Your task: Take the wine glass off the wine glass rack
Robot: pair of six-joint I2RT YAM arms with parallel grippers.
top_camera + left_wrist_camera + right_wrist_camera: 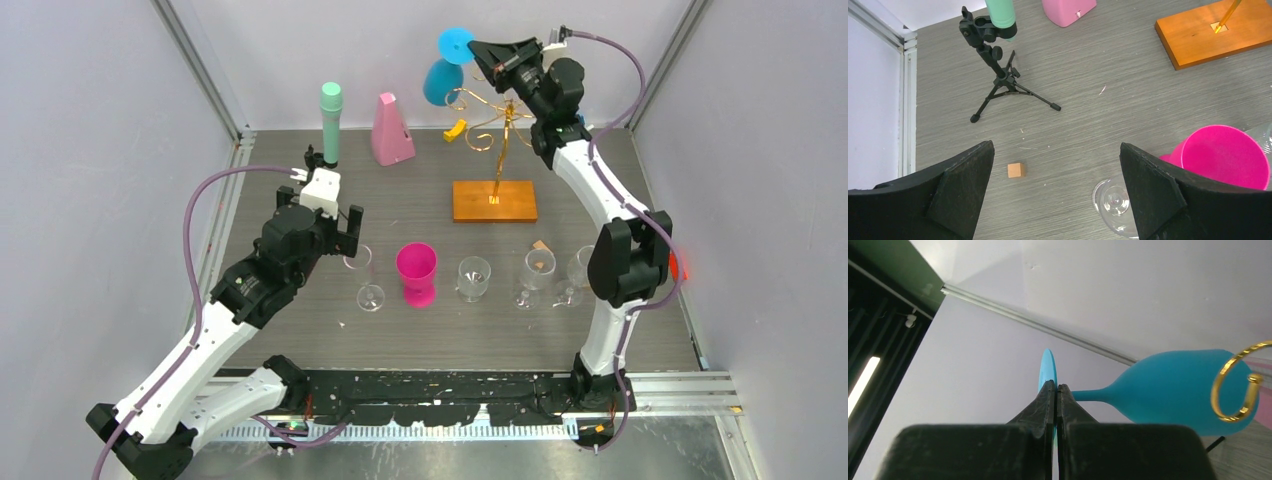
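Overhead, right-wrist close-up: shared wine glass (441, 82)

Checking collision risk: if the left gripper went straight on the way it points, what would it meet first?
The left gripper, open, would likely meet bare table; the wooden cube and a clear glass lie either side of that line. Depth unclear.

Bare table (420, 200) separates the wine glass rack (494, 200) from the glass row (473, 275). Its curled arms (480, 138) crowd the blue wine glass (441, 82); open space lies to its left.
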